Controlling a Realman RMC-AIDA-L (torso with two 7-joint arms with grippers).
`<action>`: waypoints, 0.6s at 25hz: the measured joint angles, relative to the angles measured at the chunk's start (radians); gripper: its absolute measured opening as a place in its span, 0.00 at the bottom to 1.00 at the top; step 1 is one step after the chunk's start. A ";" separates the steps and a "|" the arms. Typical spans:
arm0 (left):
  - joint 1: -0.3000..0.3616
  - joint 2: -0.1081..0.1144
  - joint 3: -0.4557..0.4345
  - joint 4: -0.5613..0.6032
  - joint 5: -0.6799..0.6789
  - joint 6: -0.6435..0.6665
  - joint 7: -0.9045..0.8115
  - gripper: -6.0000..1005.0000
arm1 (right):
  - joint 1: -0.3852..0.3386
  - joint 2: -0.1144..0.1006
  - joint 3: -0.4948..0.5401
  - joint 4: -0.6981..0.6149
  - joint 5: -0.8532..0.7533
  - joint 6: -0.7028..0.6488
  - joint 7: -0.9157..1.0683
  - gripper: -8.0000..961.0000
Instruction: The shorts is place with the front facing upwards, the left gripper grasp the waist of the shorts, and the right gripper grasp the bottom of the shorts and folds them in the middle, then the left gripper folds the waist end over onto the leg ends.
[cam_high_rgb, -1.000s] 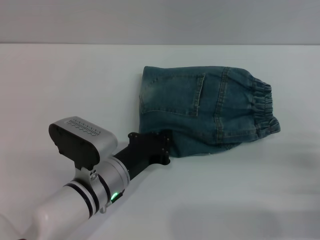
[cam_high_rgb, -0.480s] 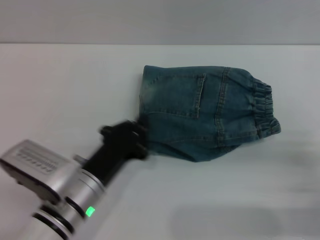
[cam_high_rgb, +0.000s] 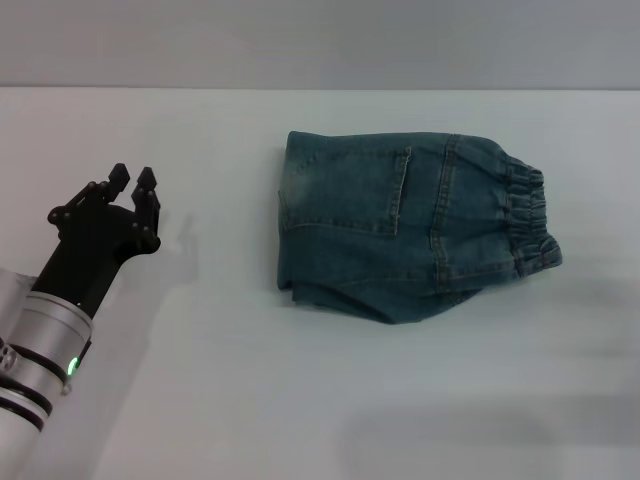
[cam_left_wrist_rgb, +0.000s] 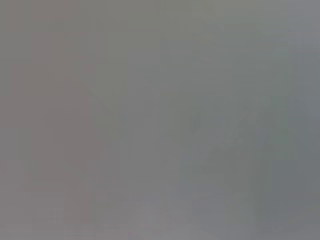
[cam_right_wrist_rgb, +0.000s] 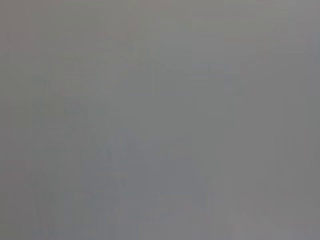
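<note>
One garment on the white tabletop (cam_high_rgb: 300, 400): a pair of faded blue denim shorts (cam_high_rgb: 410, 235), already doubled into a compact, roughly square packet. Elastic gathered waistband (cam_high_rgb: 530, 215) lies at the robot's right edge of the packet; a stitched patch pocket (cam_high_rgb: 350, 190) faces up; the folded edge sits at the left side.

Left gripper (cam_high_rgb: 133, 183), black, two-fingered, stands well apart from the shorts to the left. Fingers only slightly parted, nothing between them. Right gripper not seen in the head view. Both wrist views show only flat grey, nothing readable.

Judgement: both folds look made; the packet lies flat with edges roughly matched, lower corner a little ragged.

Handling, as judged: denim soft and limp but heavier than thin cloth, so it should hold a crease and stay put once laid down. Not slippery, not fragile. Several layers stacked now, so a pinch at an edge may lift only the top layer. Best purchase would be the thick waistband or a hemmed corner, where seams give bulk to bite on.
</note>
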 joint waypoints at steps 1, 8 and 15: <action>-0.002 0.000 0.003 0.003 0.003 0.007 0.000 0.13 | -0.001 0.001 0.006 0.000 0.000 -0.003 -0.001 0.20; -0.003 -0.001 0.039 0.031 0.008 0.073 0.003 0.34 | -0.010 0.002 0.010 -0.017 0.015 -0.054 -0.002 0.47; -0.002 -0.001 0.044 0.053 0.007 0.101 0.003 0.64 | -0.007 0.004 0.003 -0.042 0.039 -0.068 -0.002 0.68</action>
